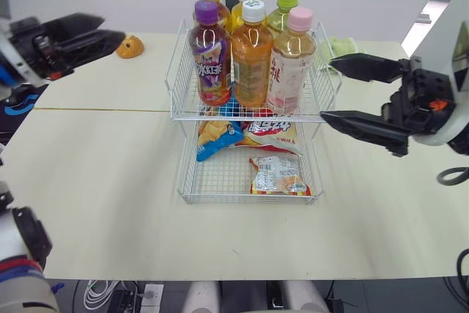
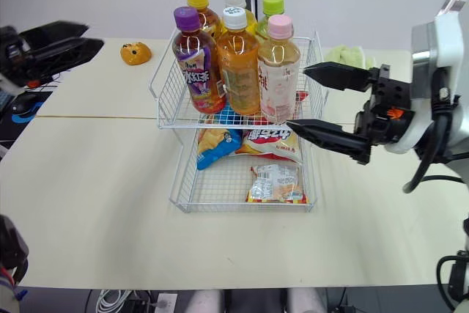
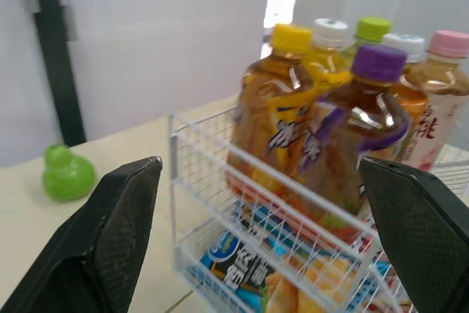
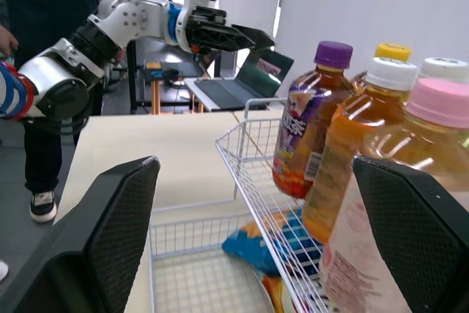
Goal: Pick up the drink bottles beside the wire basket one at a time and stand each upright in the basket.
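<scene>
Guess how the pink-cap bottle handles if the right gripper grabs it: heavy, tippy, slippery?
Pink-cap bottle looks full almost to the neck, so probably heavy for its size. Tall and narrow, it could tip if pushed high, though the orange bottle and basket wires likely brace it. Glossy plastic shows highlights, so perhaps slippery.

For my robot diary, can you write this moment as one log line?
left gripper: open, empty | right gripper: open, empty | six drink bottles: upright in top wire basket
</scene>
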Controlling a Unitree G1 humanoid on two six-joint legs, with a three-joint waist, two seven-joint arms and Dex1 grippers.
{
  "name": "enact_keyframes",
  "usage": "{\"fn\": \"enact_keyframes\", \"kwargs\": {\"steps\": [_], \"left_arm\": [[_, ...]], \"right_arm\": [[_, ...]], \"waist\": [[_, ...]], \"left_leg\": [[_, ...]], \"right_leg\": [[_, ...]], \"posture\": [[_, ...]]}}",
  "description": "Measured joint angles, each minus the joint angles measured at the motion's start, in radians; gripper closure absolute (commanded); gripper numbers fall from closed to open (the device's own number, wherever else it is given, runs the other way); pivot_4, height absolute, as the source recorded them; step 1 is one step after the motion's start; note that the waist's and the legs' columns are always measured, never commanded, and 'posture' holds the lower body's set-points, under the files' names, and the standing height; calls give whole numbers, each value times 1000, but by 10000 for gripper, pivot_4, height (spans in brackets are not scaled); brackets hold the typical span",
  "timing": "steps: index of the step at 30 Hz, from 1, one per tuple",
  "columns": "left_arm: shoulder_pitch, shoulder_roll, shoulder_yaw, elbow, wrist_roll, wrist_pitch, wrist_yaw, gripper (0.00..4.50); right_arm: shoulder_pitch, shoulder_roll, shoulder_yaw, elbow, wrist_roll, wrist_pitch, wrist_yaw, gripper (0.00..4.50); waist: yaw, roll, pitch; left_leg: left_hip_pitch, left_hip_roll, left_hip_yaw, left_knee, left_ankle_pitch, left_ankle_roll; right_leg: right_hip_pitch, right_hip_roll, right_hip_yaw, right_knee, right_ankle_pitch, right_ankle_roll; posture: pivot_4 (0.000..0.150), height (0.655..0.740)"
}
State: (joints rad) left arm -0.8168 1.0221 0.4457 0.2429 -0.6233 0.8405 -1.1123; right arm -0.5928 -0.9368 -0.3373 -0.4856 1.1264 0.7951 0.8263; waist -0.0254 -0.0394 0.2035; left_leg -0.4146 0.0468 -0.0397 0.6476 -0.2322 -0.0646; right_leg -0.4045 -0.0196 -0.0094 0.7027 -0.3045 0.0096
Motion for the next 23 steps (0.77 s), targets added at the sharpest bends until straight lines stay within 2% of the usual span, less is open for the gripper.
{"fn": "enact_keyframes", "kwargs": {"steps": [3, 7, 12, 17, 23], "left_arm": [[146, 2, 54, -25, 8, -37, 29, 485], [316, -35, 86, -49, 42, -122, 81, 485], [503, -126, 64, -66, 142, -287, 151, 485], [533, -210, -13, -42, 242, -478, 228, 485], [534, -252, -66, 2, 275, -561, 251, 485]], "right_arm": [[47, -49, -20, 73, -63, -24, 58, 0], [161, -100, -59, 223, -225, -140, 160, 0], [330, -71, -71, 448, -427, -339, 259, 0], [347, 48, -28, 623, -567, -539, 262, 0], [341, 88, 5, 694, -625, -608, 264, 0]], "waist": [[0, 0, 0], [3, 0, 0], [2, 0, -2], [0, 0, -2], [-3, 0, -2]], "left_leg": [[0, 0, 1, 0, 0, 0], [0, 0, 1, 0, 0, 0], [1, 0, 2, 0, 0, 0], [6, 0, 4, 1, 0, 0], [14, 0, 14, -1, 0, 0]], "right_leg": [[0, 0, 1, 0, 0, 0], [0, -1, 1, 0, 0, 0], [0, -1, 2, 1, 0, 0], [2, 0, 4, 6, 1, -1], [2, 1, 18, 11, 1, -1]], "posture": [[1500, 7400], [1500, 7400], [1500, 7400], [1500, 7400], [1500, 7400]]}}
